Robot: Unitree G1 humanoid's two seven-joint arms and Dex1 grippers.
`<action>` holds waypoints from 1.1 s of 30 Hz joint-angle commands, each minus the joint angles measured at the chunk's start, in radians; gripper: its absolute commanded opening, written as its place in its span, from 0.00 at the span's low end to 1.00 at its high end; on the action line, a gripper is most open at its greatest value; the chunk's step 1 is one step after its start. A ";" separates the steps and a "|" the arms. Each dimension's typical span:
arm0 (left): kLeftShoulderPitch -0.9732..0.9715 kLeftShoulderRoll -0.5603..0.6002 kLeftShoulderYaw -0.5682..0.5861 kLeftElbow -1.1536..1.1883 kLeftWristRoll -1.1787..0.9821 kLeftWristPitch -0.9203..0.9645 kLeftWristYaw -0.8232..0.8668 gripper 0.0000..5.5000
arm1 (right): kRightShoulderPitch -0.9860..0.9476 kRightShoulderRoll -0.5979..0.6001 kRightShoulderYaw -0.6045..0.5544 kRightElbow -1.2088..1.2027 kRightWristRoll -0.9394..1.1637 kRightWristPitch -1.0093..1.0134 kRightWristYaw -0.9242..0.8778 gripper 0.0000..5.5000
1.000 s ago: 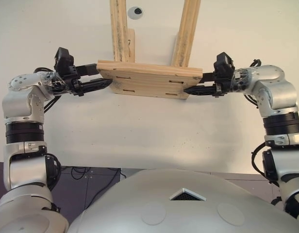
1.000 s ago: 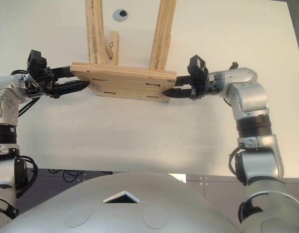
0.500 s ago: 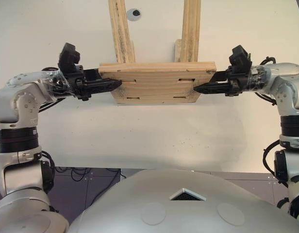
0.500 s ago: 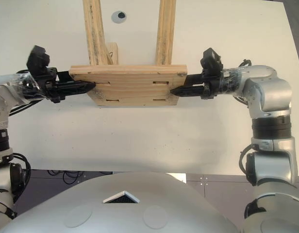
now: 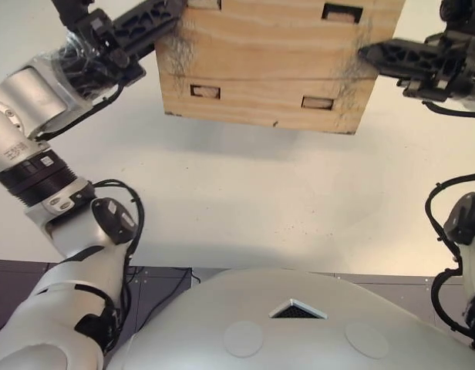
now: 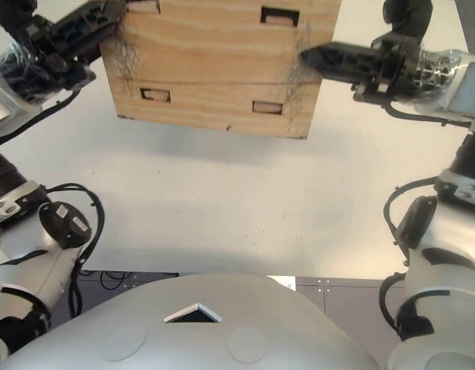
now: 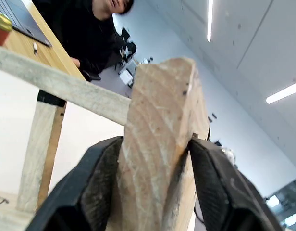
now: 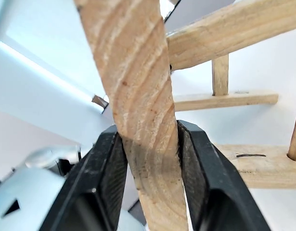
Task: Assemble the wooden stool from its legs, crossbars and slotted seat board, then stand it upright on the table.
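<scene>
The assembled wooden stool is held up off the white table (image 5: 245,200), with its slotted seat board (image 5: 264,62) facing me and hiding the legs. My left gripper (image 5: 170,15) is shut on the board's left edge, and my right gripper (image 5: 368,54) is shut on its right edge. In the left wrist view both fingers (image 7: 97,183) clamp the board's end grain (image 7: 160,106), with a leg (image 7: 61,86) behind it. In the right wrist view the fingers (image 8: 196,168) squeeze the board edge (image 8: 138,72); a leg (image 8: 225,33) and a crossbar (image 8: 220,100) show beyond.
The table's front edge (image 5: 222,267) runs just below the arms, with dark floor and cables past it. A wooden desk (image 7: 37,45) with a laptop stands in the room behind the stool in the left wrist view.
Both arms have raised the stool and tipped it towards me. The seat board now looks much bigger and nearer, and the legs have gone out of sight behind it. Both grips have tightened.
</scene>
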 commanded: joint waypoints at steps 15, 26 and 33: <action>-0.132 -0.033 -0.202 0.217 -0.420 -0.462 1.074 0.36 | -0.382 0.205 -0.199 0.651 0.081 0.075 -0.544 0.24; -0.305 0.008 -0.252 0.634 -0.075 -0.613 0.688 0.71 | -0.390 0.294 -0.339 0.722 0.012 -0.049 -0.787 0.24; -0.388 -0.013 -0.172 0.738 0.033 -0.713 0.576 0.94 | -0.382 0.304 -0.359 0.738 -0.023 -0.156 -0.838 0.50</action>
